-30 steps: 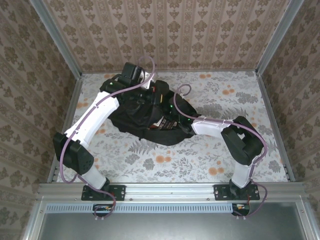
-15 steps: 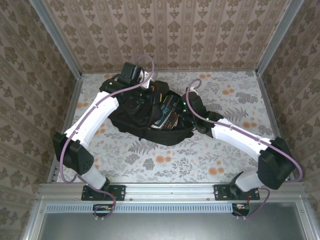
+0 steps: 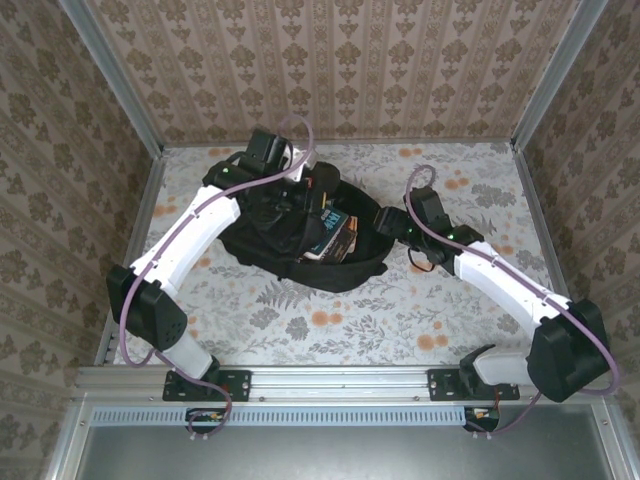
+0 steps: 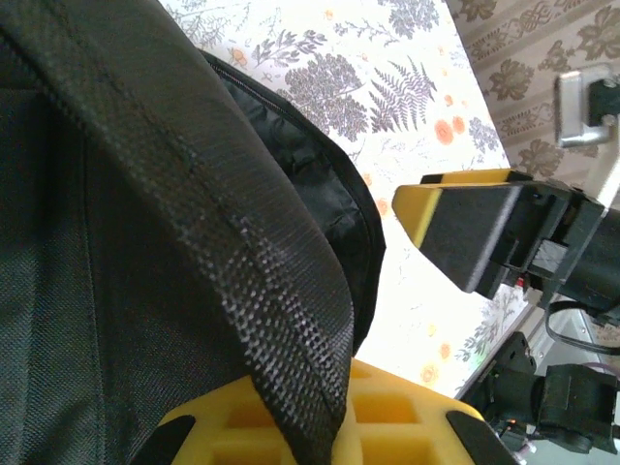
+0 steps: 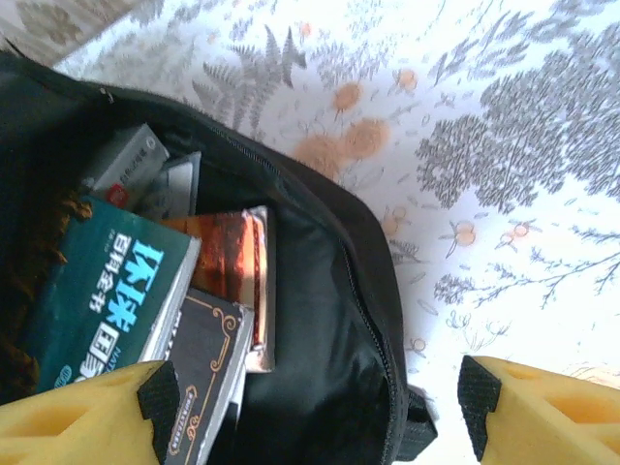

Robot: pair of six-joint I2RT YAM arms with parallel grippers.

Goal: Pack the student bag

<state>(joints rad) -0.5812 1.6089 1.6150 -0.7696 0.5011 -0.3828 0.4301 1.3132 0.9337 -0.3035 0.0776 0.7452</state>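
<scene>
Lying mouth-open at the centre of the top view, on the flower-printed worktop (image 3: 480,190): the student bag (image 3: 255,235), black soft fabric, rounded outline, far larger than anything inside it. Packed in its opening, seen from the right wrist camera: a teal book (image 5: 102,291) with pale lettering at the left, a black book (image 5: 208,363) with a gold ornamental border below it, an orange-red book (image 5: 228,257) just beside both, and a grey box-like item (image 5: 121,165) tucked further up toward the upper left. Zip edge of the bag curving down the middle of that frame, bare worktop to its right.

Clamped tight on a fold of the bag's rim at its upper edge in the top view: the left gripper (image 3: 292,188), fingers (image 4: 387,417) yellow at the bottom of the left wrist frame, a coarse woven band of bag fabric running down across them.

Poised just beside the bag's right edge, at centre right of the top view: the right gripper (image 3: 385,220), fingers (image 5: 68,417) spread wide toward the two lower corners of its own frame, nothing held between them, the black book's edge, the bag's inside and rim, and worktop showing in the gap.

Enclosing the worktop on three sides: patterned wallpaper walls (image 3: 350,70). Along the bottom of the top view: a metal rail (image 3: 340,380) carrying both arm bases.
</scene>
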